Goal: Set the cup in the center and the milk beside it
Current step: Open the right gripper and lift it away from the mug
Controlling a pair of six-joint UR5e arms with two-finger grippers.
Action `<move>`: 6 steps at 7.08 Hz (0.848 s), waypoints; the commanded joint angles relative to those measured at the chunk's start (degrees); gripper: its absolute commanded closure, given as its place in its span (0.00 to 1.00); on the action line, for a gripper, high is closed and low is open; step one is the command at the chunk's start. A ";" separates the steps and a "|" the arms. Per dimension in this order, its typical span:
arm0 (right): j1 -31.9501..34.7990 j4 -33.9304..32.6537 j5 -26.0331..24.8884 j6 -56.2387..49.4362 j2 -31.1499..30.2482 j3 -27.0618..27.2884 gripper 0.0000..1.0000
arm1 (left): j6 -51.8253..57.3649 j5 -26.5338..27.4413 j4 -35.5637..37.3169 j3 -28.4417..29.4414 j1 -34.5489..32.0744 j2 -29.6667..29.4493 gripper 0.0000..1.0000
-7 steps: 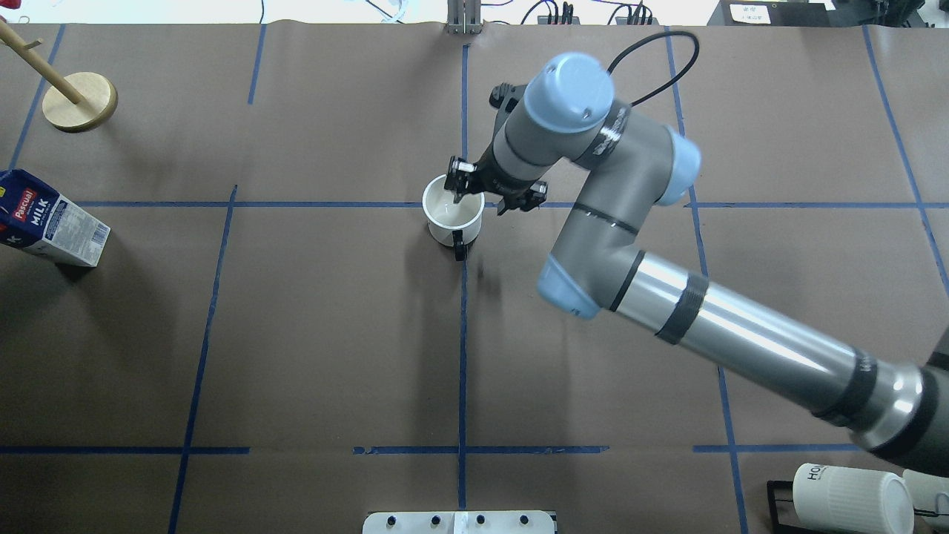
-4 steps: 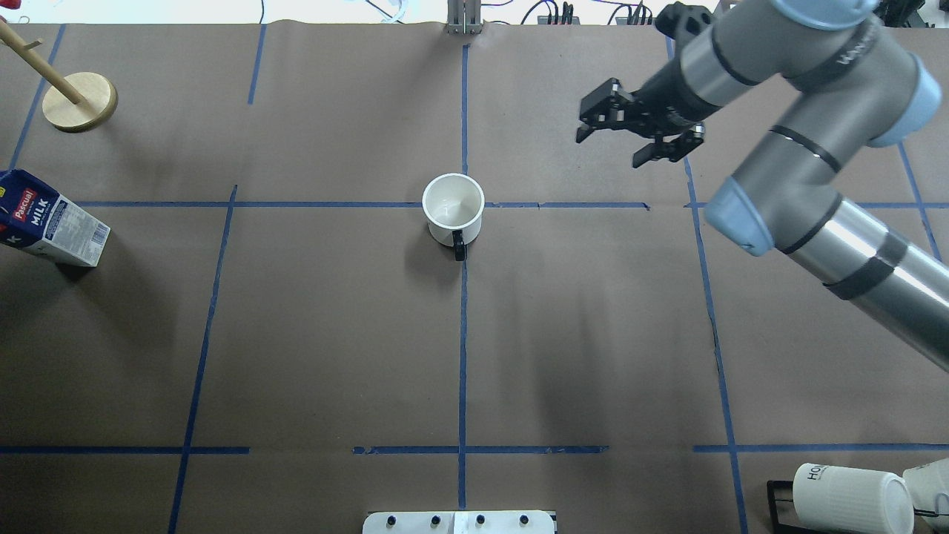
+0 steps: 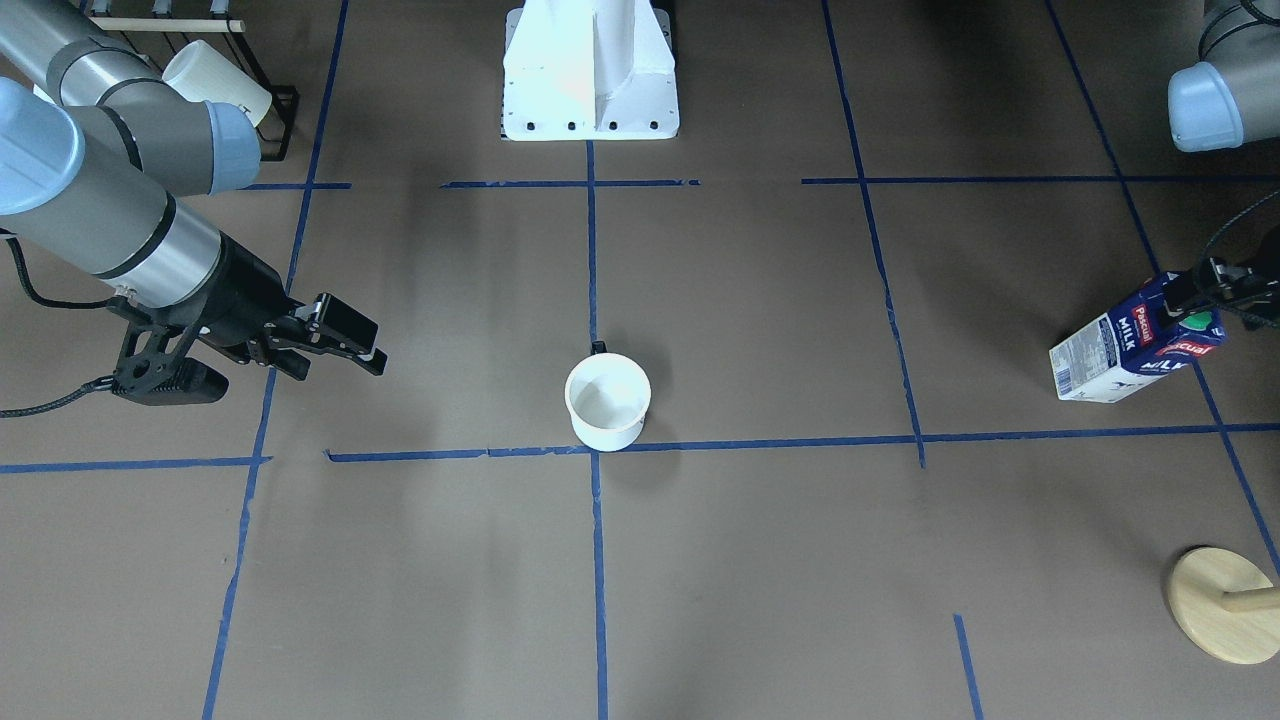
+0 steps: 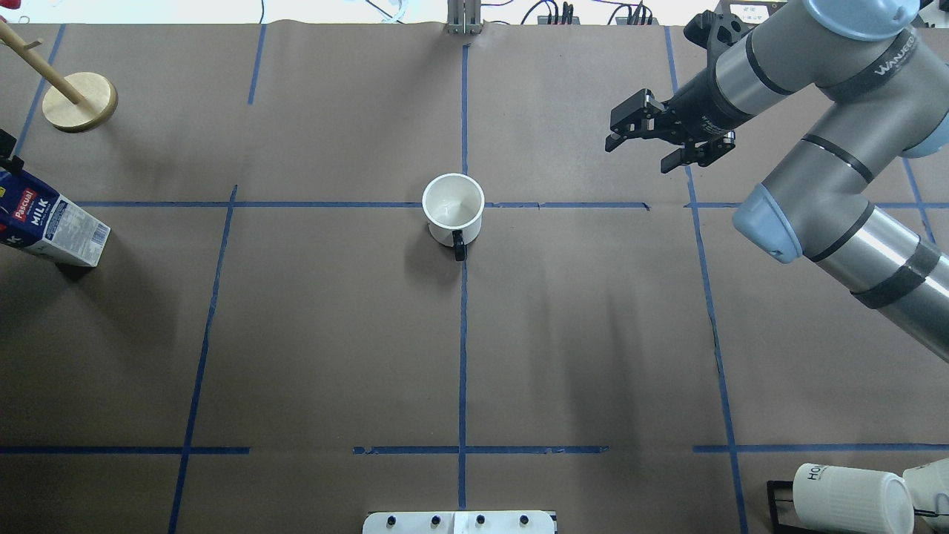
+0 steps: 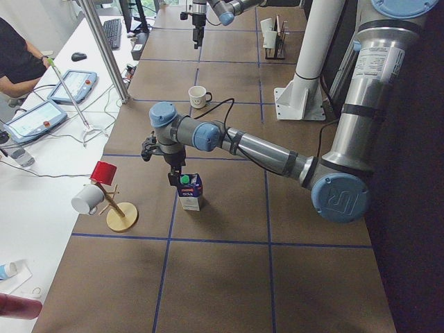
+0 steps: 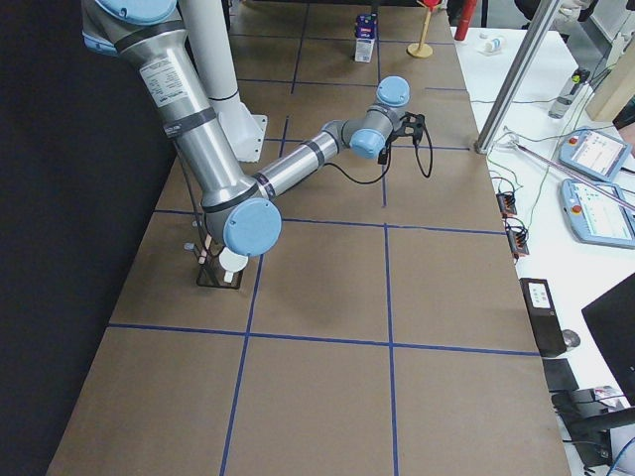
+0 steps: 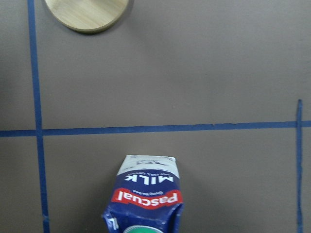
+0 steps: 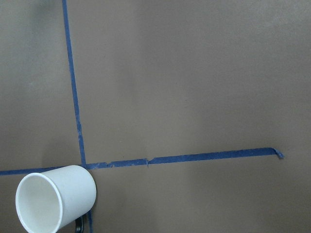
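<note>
The cup (image 4: 453,209) stands upright at the center (image 4: 464,204). Its base is on the robot's side of the cross line, and its dark handle points toward the robot. In the right wrist view only part of it shows, cut by the lower left corner (image 8: 53,204).

The right gripper (image 4: 639,152) hangs in the air well to the right of the cup, fingers spread apart and nothing between them.

The milk (image 3: 1130,350) stands upright near the table's left end, well apart from the cup, and the overhead view cuts it off at the left border. The left gripper (image 3: 1215,290) is just above the carton's top, half out of the front-facing view at the right edge. Its fingers are parted; whether they touch the carton, I cannot tell. The left wrist view shows no fingers, only the carton's top and label at the bottom edge (image 7: 146,199).

A round wooden stand (image 4: 79,101) sits on the far side of the milk.
</note>
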 commanded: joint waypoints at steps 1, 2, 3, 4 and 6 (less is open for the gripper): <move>0.03 0.03 0.01 -0.01 -0.13 0.28 0.00 | 0.09 0.35 -0.80 0.90 1.04 0.29 0.00; 0.03 0.03 0.01 -0.01 -0.21 0.36 0.00 | 0.01 0.35 -0.80 1.25 3.92 0.29 0.00; 0.12 0.03 0.01 -0.01 -0.30 0.37 0.00 | 0.10 0.35 -0.80 1.78 5.16 0.29 0.00; 0.03 0.03 0.01 -0.01 -0.56 0.63 0.00 | 0.18 0.35 -0.80 2.83 5.26 0.29 0.00; 0.03 0.03 -0.08 0.08 -0.83 1.59 0.00 | -0.08 0.09 -0.80 2.67 5.53 0.21 0.78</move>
